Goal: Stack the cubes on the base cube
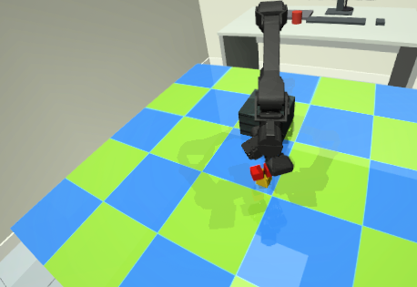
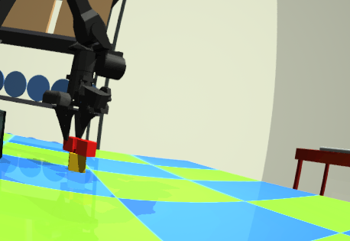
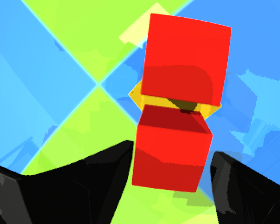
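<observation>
The yellow base cube (image 1: 263, 183) (image 2: 76, 162) (image 3: 135, 96) stands on the checkered floor. Two red cubes sit on top of it, at opposite corners. In the wrist view the near red cube (image 3: 172, 152) (image 2: 70, 144) lies between my fingers and the far red cube (image 3: 187, 56) (image 2: 88, 148) is just beyond it, with a thin gap between them that shows the yellow base cube. Only one red block (image 1: 257, 172) shows clearly in the top view. My gripper (image 1: 268, 169) (image 2: 72, 132) (image 3: 173, 155) is open, with its fingertips on either side of the near red cube and slightly apart from its sides.
The arm's dark base (image 1: 266, 117) stands just behind the stack. A white desk (image 1: 319, 35) with a monitor and a red cup is far behind. A dark shelf rack (image 2: 111, 24) and a red table (image 2: 319, 155) stand at the room's edges.
</observation>
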You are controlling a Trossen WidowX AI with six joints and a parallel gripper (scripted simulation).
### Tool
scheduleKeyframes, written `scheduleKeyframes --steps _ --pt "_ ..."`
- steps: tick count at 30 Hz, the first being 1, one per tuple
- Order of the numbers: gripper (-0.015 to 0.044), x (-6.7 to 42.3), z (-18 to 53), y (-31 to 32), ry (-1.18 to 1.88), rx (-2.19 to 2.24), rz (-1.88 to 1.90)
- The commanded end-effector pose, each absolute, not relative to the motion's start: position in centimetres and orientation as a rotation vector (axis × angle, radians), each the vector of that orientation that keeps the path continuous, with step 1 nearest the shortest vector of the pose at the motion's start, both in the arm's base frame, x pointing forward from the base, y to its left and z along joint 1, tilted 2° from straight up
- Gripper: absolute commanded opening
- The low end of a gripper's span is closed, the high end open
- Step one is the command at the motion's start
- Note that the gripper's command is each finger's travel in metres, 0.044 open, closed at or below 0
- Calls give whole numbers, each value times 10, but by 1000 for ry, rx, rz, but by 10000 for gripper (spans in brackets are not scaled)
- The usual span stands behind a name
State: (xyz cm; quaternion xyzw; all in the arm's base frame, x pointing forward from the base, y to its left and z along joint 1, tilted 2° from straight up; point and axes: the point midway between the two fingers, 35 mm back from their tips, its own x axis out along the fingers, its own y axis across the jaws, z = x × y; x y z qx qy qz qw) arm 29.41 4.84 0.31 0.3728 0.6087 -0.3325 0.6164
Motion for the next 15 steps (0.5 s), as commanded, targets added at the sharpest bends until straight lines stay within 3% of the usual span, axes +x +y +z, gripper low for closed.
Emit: scheduleKeyframes --steps 1,15 --pt "205 296 11 48 1397 861 -762" --pt "205 295 31 48 1397 861 -762"
